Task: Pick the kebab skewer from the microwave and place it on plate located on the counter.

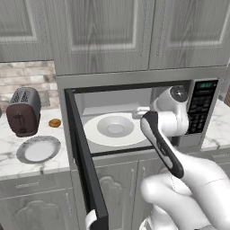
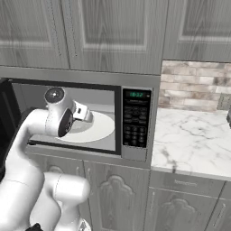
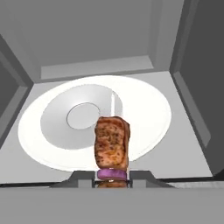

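In the hand view the kebab skewer [image 3: 112, 146] lies roughly level between the two dark finger tips of the gripper [image 3: 112, 178], its purple ring and lowest chunk pinched by the closed jaws, its thin stick pointing out over the white turntable [image 3: 148, 109] inside the open microwave [image 1: 134, 81]. The plate [image 1: 38, 149] lies on the counter [image 1: 13, 161] in front of the dark-red toaster [image 1: 23, 111]

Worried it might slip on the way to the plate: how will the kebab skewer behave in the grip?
The kebab skewer looks stiff, a thin stick through chunky meat, and probably light. Lying roughly level between the tool tips, it may pivot if jolted.
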Robot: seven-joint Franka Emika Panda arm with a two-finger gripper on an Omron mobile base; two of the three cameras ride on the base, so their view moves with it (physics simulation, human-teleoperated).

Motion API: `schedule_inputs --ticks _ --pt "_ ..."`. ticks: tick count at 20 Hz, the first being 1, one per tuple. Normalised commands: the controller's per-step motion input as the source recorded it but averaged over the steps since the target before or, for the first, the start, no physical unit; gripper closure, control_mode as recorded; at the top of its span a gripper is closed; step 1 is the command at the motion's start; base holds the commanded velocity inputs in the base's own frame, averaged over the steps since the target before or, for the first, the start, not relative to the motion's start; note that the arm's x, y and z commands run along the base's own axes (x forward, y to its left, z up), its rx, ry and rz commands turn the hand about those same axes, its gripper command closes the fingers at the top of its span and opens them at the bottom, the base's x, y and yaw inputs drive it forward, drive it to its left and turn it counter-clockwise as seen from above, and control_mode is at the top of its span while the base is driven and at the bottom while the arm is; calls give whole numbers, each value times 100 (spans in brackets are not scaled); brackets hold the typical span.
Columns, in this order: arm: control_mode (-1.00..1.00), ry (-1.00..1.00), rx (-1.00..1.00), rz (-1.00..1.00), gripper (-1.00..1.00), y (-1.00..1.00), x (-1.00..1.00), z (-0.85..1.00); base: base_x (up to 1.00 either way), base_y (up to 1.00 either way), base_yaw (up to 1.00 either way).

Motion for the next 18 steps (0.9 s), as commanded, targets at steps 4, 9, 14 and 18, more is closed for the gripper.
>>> schedule_inputs --ticks 4,9,14,18 --pt "-100 2 -3 5 100 -9 -79 17 0 0 0" --pt "-100 8 -10 4 100 -20 -57 40 0 0 0" --pt "-100 12 -9 1 100 0 -21 44 0 0 0" --pt "-100 13 -3 0 100 -2 -35 36 0 0 0"
